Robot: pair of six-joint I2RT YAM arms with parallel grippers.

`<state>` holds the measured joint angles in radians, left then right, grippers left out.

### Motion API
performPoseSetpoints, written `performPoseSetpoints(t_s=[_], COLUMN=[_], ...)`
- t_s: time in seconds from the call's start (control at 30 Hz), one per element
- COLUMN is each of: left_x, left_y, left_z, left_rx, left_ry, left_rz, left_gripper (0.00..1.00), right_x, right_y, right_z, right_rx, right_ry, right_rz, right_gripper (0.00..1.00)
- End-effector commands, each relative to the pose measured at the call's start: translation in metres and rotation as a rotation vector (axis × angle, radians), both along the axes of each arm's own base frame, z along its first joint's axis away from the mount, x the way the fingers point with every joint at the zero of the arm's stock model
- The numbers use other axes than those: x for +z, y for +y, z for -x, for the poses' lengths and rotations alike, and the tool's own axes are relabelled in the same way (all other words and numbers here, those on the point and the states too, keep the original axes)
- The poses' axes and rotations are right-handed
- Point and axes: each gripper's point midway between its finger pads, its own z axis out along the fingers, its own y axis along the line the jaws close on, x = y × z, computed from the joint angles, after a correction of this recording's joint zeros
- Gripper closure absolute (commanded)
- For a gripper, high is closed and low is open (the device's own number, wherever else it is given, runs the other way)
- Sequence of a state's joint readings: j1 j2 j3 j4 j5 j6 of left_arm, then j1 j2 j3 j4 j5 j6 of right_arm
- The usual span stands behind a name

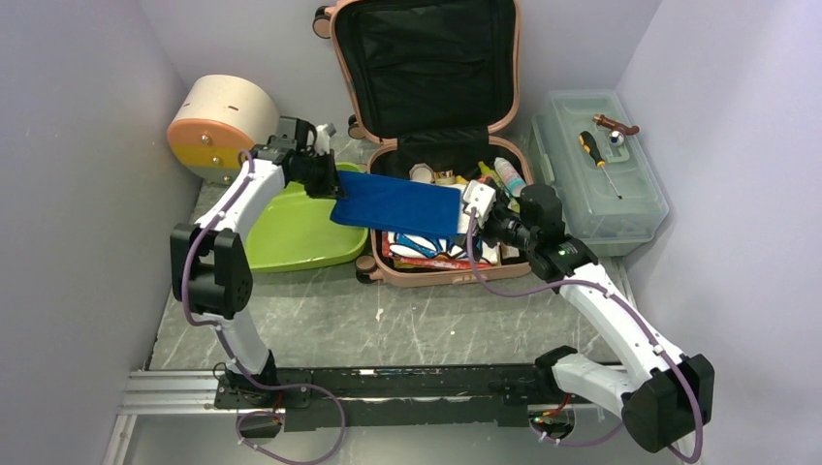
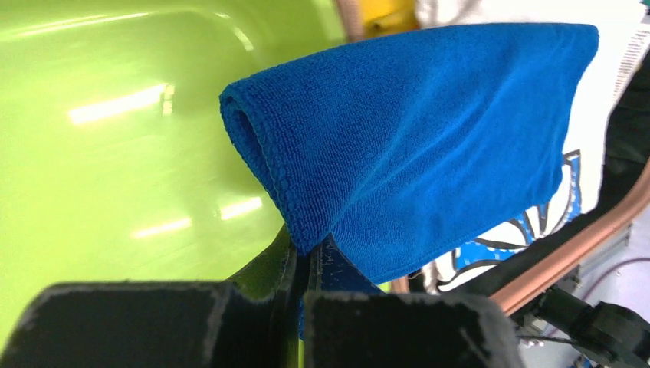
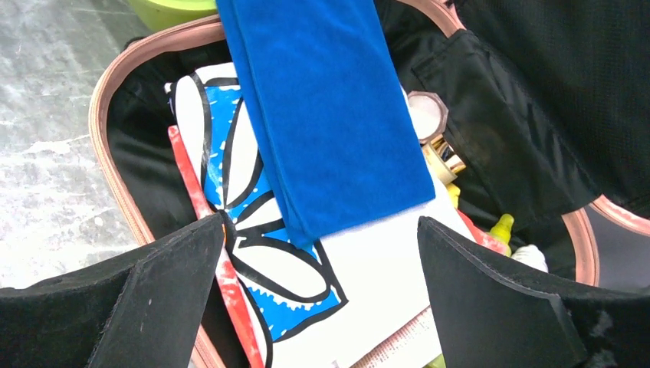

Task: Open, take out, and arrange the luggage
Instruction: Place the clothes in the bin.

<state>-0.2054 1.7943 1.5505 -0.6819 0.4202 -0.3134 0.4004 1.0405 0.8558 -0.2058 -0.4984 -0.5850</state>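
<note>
The left gripper (image 2: 303, 268) is pressed together on one edge of the blue cloth (image 2: 429, 138), above the green tray (image 2: 115, 115). So thin a hold could be lost, and the pinch is shown in the left wrist and top external views. To its right, the cloth's far end is laid on a folded printed cloth (image 3: 253, 253) inside the open luggage (image 1: 426, 68), and the printed cloth might be dragged along. The right gripper (image 3: 320, 222), spread wide, is seen just above that end.
</note>
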Motion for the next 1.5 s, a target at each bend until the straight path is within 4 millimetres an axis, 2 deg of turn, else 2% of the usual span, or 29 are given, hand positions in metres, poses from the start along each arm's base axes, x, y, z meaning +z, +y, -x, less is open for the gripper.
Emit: performPoseSetpoints(t_s=[0.0,0.27,0.47,0.67,0.97,1.17,1.47], left_x=[0.023,-0.013,-0.026,-0.042,-0.06,-0.068,-0.072], left_y=[0.045,0.076,0.104,0.123,0.14,0.169,0.189], left_z=[-0.003,0.01,0.013,0.014,0.0,-0.006,-0.003], left_rx=[0.057,0.018,0.044,0.061,0.085,0.123,0.179], left_ry=[-0.078,0.04,0.072,0.085,0.063,0.055,0.072], left_rz=[-0.118,-0.222,-0.292,-0.32,-0.375,-0.434,-0.472], left_gripper=[1.0,1.0,1.0,1.0,1.0,1.0,1.0], right_x=[0.012,0.009,0.003,-0.002,-0.005,-0.005,-0.004], right_y=[0.004,-0.004,-0.003,-0.002,-0.003,-0.004,-0.004], right_z=[0.001,0.001,0.003,0.002,0.002,0.003,0.004], right_rx=[0.047,0.044,0.066,0.075,0.077,0.079,0.086], right_ry=[-0.087,-0.097,-0.076,-0.067,-0.056,-0.055,-0.052], right_rz=[-0.028,-0.041,-0.051,-0.041,-0.041,-0.042,-0.045], right_gripper=[0.0,0.0,0.0,0.0,0.0,0.0,0.0])
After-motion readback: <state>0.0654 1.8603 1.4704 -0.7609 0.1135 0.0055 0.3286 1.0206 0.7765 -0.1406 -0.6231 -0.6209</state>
